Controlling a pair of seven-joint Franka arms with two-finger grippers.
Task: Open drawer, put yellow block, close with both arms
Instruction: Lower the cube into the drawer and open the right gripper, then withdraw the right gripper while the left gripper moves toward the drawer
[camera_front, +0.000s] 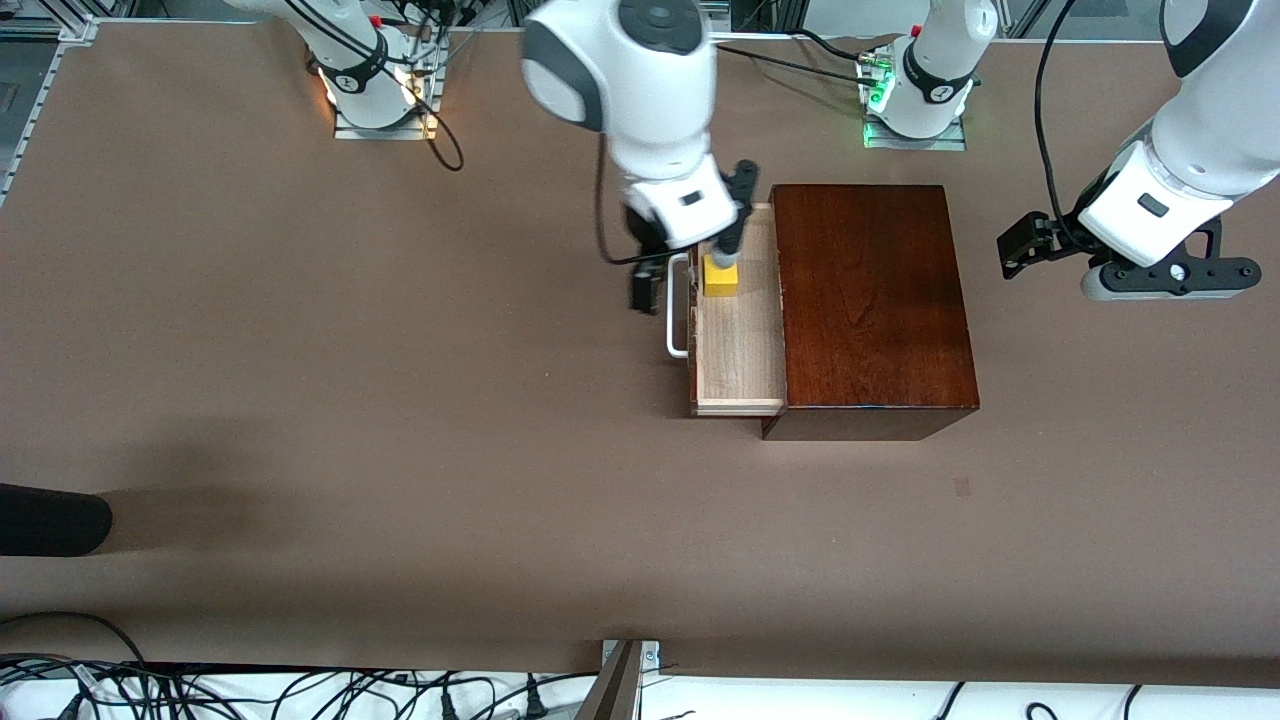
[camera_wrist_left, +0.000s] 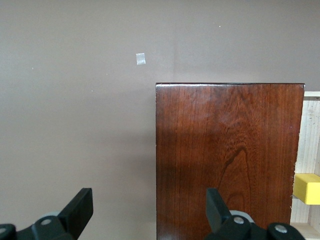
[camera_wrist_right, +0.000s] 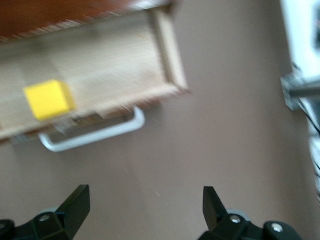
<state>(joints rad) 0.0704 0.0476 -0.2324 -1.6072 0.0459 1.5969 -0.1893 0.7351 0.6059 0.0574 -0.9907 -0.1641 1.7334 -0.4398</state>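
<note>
With the yellow block (camera_front: 720, 277) lying in the drawer (camera_front: 738, 345), the empty, wide-fingered right gripper (camera_front: 690, 262) should clear the handle (camera_front: 676, 305) while the wide-open left gripper (camera_front: 1025, 245) waits over the table.

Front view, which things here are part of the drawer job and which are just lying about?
Part of the job:
- drawer, pulled open
- yellow block, lying in it
- wooden box
- right claw, open over the drawer's front
- left claw, open, waiting above the box's edge

Just lying about:
- cables along the table's near edge
- small tape square on the table
</note>
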